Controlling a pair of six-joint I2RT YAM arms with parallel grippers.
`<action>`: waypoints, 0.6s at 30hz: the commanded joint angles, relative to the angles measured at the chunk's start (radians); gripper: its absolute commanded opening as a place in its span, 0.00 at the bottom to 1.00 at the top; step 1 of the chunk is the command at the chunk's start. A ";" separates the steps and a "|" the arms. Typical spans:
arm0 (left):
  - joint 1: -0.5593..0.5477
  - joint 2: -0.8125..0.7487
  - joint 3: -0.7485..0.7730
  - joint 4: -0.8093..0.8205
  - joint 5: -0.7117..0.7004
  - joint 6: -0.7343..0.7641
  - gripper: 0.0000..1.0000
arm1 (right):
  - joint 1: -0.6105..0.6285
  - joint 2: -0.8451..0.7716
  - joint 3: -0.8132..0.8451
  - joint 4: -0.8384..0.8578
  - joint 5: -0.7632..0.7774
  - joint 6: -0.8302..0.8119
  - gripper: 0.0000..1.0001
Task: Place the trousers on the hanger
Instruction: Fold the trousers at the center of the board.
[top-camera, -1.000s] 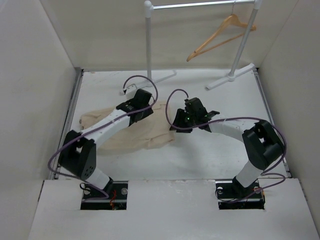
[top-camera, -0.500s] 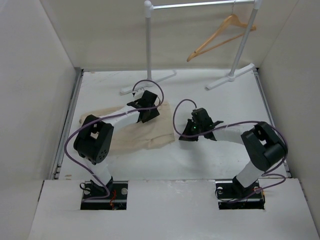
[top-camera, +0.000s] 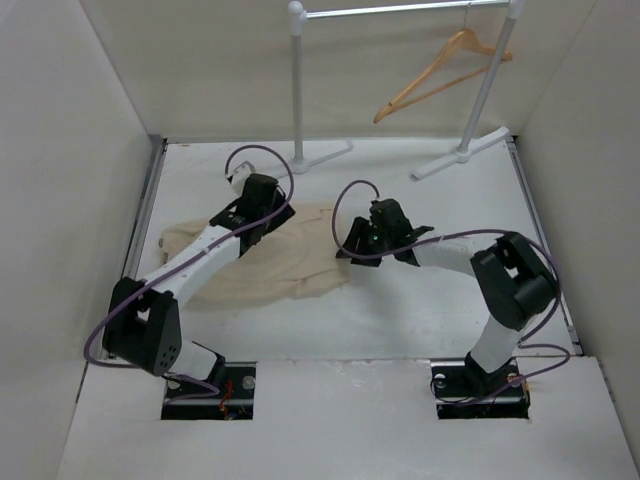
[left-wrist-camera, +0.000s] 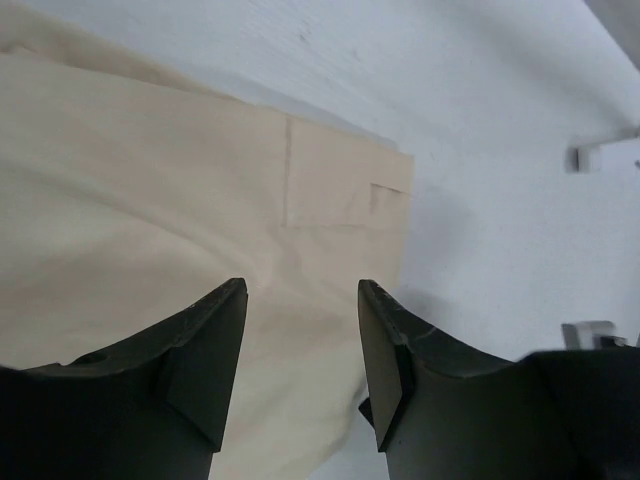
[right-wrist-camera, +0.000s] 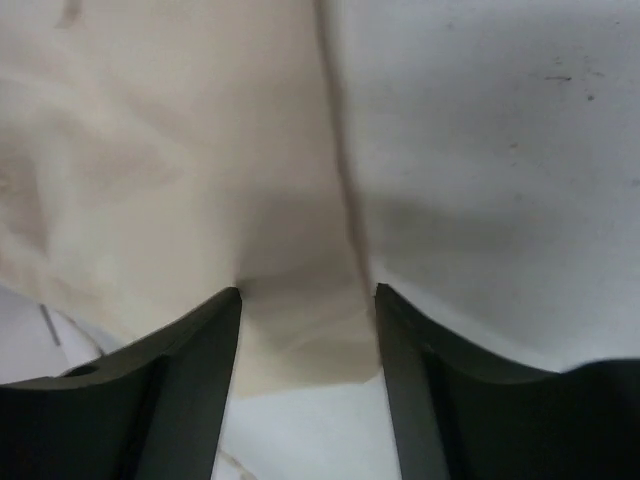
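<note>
**Trousers flat on the table, both grippers spread over them**

The trousers (top-camera: 270, 262) are seen lying on the table (top-camera: 430, 300), left of centre and well apart from the hanger (top-camera: 440, 70). The hanger is hung by its hook from the rail of the rack (top-camera: 297, 80) at the far right, and it is tilted, its left end lower than its right. Nothing is draped over its crossbar.

The left gripper (top-camera: 262, 205) is held over the far part of the trousers, with the left arm stretched across the cloth from its base. In the left wrist view the left gripper (left-wrist-camera: 300, 290) is shown with its jaws apart and nothing between them. Below them the trousers (left-wrist-camera: 150, 200) are spread smooth. A pocket (left-wrist-camera: 335, 185) is stitched near the cloth's edge, and beyond it bare table (left-wrist-camera: 480, 120) is seen.

The right gripper (top-camera: 350, 247) is set at the right edge of the trousers. In the right wrist view the right gripper (right-wrist-camera: 307, 292) is likewise parted. The edge of the trousers (right-wrist-camera: 180, 150) is caught in the gap between the jaws, with bare table (right-wrist-camera: 500, 120) to the right. The cloth is slightly puckered by the left fingertip (whether the fingers are actually pressed onto it cannot be told). No cloth is clamped or lifted by either gripper.
</note>
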 joint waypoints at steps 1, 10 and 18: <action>0.054 -0.058 -0.089 -0.011 0.011 -0.005 0.46 | 0.002 0.084 0.010 0.035 0.004 0.028 0.54; 0.242 -0.078 -0.232 0.034 0.085 0.021 0.46 | -0.024 -0.101 -0.244 0.070 0.029 0.110 0.06; 0.292 0.005 -0.246 0.066 0.086 0.047 0.46 | -0.053 -0.311 -0.410 -0.022 0.076 0.094 0.24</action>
